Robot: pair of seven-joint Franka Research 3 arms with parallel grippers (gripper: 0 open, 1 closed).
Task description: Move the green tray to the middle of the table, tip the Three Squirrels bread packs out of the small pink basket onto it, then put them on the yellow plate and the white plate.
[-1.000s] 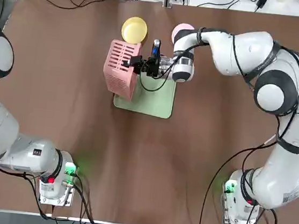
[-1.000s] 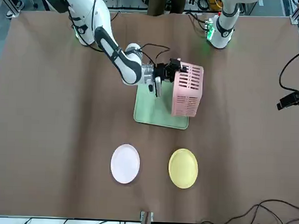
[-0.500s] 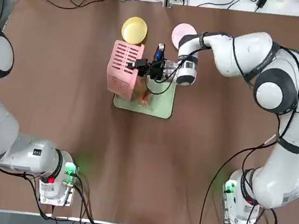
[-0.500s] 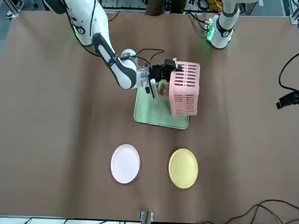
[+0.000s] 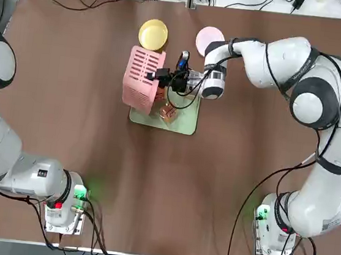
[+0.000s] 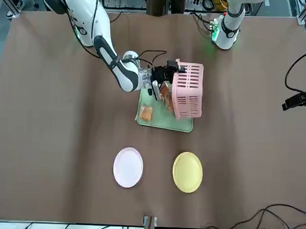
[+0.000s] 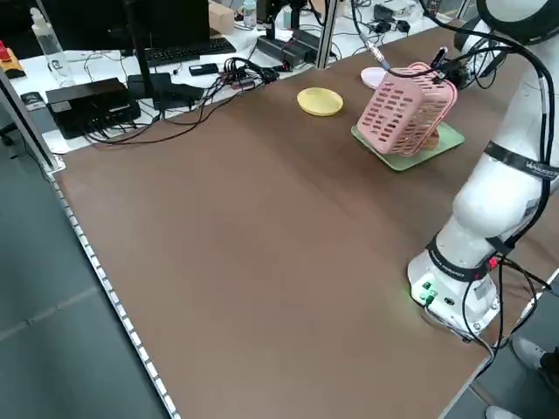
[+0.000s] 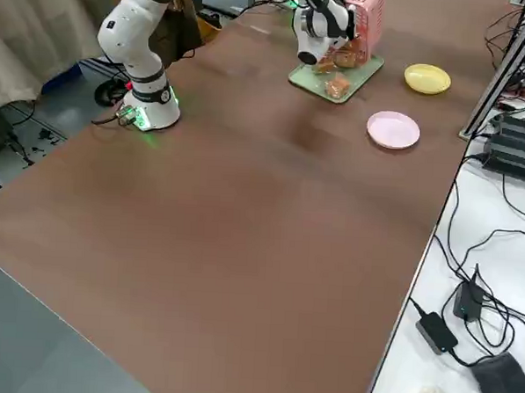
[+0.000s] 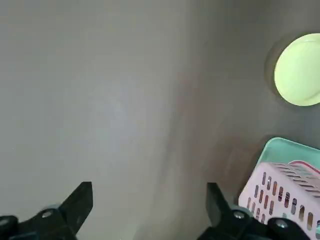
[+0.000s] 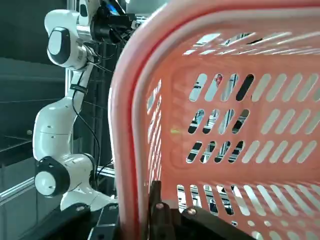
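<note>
The right gripper (image 5: 161, 75) is tipping the small pink basket (image 5: 140, 78) on its side over the green tray (image 5: 184, 119), which is lying near the middle of the tabletop (image 5: 70, 91), and the Three Squirrels bread packs (image 6: 166, 95) are spilling from the basket's mouth; one pack (image 6: 145, 113) is already lying on the tray. To do this well, the basket's mouth should be kept over the tray's middle and tilted gradually, so that the packs are sliding onto the green surface and not over its low rim. The right gripper is pinching the basket's thick rim, its fingers pressed tight on it. The left gripper (image 9: 150, 210) is hanging spread wide and holding nothing, well apart from the tray. The yellow plate (image 6: 187, 171) and the white plate (image 6: 128, 166) are waiting bare beyond the tray.
</note>
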